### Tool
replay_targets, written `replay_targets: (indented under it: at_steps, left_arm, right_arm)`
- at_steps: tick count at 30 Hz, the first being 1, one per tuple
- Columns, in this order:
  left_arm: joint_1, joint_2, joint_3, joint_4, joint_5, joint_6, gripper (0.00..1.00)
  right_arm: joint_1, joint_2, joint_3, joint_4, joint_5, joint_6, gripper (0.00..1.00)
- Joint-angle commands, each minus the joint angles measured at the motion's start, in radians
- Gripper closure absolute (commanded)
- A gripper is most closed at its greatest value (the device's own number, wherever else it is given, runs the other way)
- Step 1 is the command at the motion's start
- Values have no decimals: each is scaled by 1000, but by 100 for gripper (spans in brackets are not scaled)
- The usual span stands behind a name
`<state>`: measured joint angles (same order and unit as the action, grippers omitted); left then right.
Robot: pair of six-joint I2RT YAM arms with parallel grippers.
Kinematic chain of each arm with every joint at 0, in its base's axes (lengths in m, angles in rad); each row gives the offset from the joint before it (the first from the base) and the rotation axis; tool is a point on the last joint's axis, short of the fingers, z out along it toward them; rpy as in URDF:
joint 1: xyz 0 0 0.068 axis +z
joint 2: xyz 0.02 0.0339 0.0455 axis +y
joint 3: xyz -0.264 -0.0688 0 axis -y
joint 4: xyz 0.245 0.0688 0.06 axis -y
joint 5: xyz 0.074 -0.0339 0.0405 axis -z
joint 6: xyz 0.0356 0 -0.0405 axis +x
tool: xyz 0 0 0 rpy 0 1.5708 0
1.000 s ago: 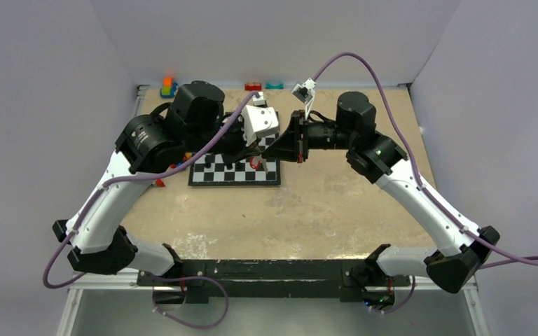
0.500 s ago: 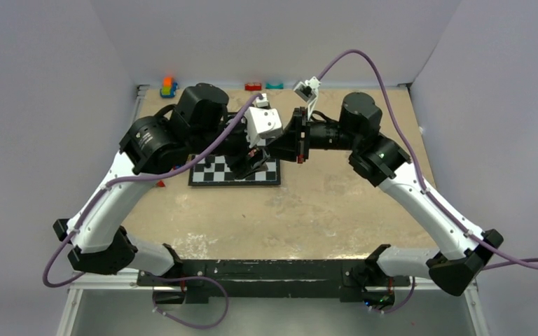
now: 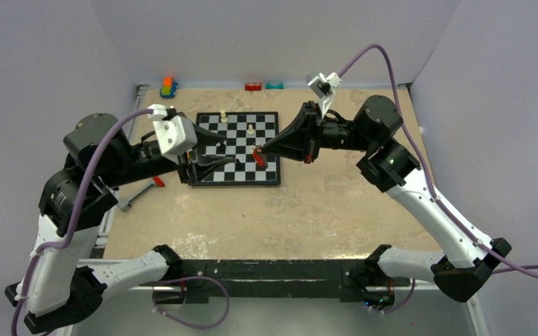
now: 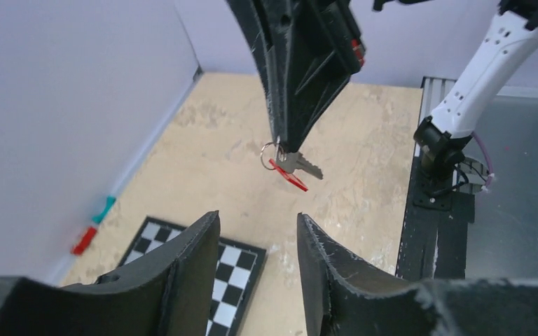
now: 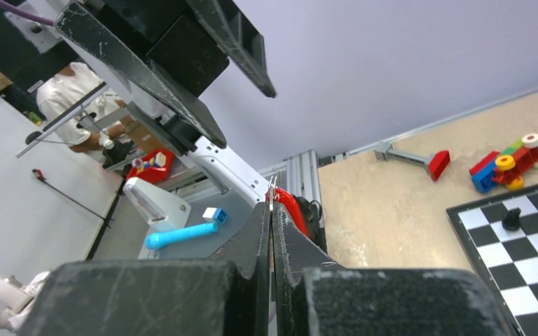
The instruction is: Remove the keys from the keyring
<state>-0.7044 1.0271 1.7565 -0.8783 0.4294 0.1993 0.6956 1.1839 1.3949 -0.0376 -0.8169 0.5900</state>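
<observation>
Our right gripper (image 3: 262, 148) has its jaws pressed together on the keyring (image 4: 269, 150) and holds it in the air above the right part of the chessboard (image 3: 232, 173). A silver key (image 4: 302, 165) with a toothed blade and a flat red piece (image 4: 291, 180) hang from the thin wire ring, both slanting downward. Our left gripper (image 4: 256, 222) is well apart from the ring, its jaws spread and holding nothing.
</observation>
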Motion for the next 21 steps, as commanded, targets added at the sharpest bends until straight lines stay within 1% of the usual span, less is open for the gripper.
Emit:
replay_targets:
  at_steps: [1,3,8,12,15,21]
  left_arm:
    - [12,-12,-37,141,142,-46,55]
    - [13,-9,-37,158,191,-60,58]
    - [14,7,-49,257,304,-143,59]
    - [13,25,-60,328,331,-191,63]
    - [14,36,-67,375,342,-243,66]
    - [13,40,-74,439,352,-282,71]
  right_arm:
    - [5,-31,2,138,-49,52,100]
    - [6,-41,-19,195,-64,82,100]
    - [7,-51,-40,291,-84,119,100]
    - [6,-52,-49,356,-102,154,100]
    - [5,-51,-50,370,-111,161,100]
    - [6,-58,-71,395,-118,171,100]
